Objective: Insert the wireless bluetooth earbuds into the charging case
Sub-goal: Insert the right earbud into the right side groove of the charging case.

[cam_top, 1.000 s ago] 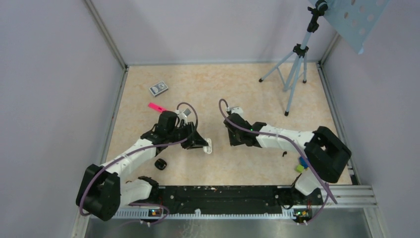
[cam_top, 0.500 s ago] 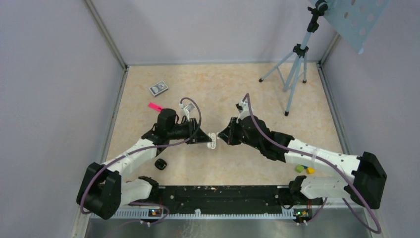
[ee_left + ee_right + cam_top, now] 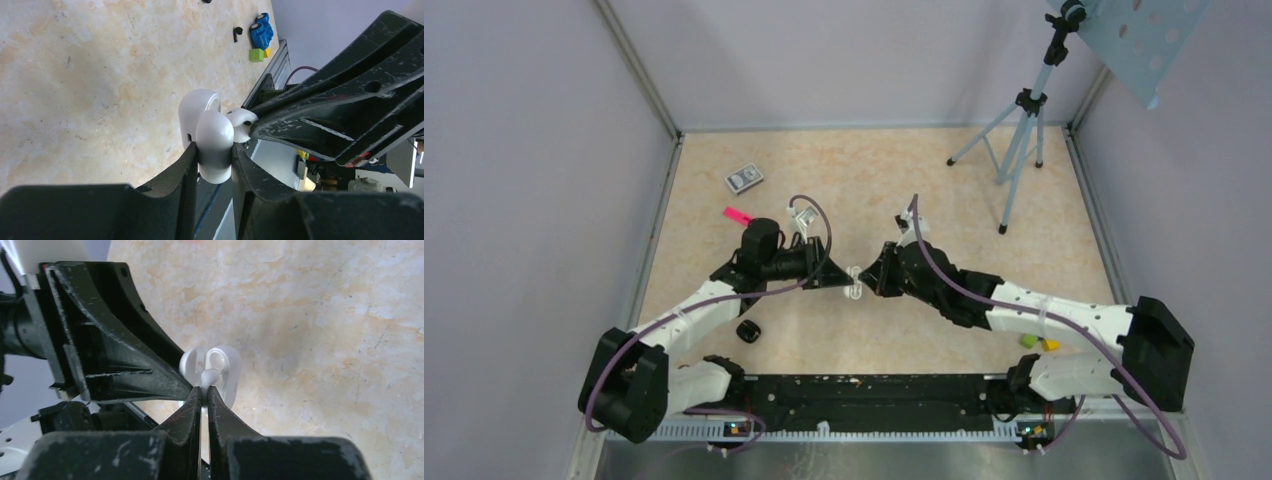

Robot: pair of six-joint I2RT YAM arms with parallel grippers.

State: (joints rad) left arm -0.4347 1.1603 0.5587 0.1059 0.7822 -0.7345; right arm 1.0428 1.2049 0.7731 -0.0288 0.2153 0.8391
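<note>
You've got left gripper (image 3: 214,152) clamped on charging case (image 3: 201,107); right gripper (image 3: 204,392) pinched on white earbud (image 3: 210,375); line stem to socket, then push slowly.

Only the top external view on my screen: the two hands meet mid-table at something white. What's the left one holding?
Observer: Left wrist view shows the left hand clamped on an open white charging case.
Operator: And the right?
Observer: Its camera shows the right hand pinching a white earbud by the stem, right at the case's opening.
Operator: Any other bud?
Observer: A black earbud lies on the table beside a blue toy car.
</note>
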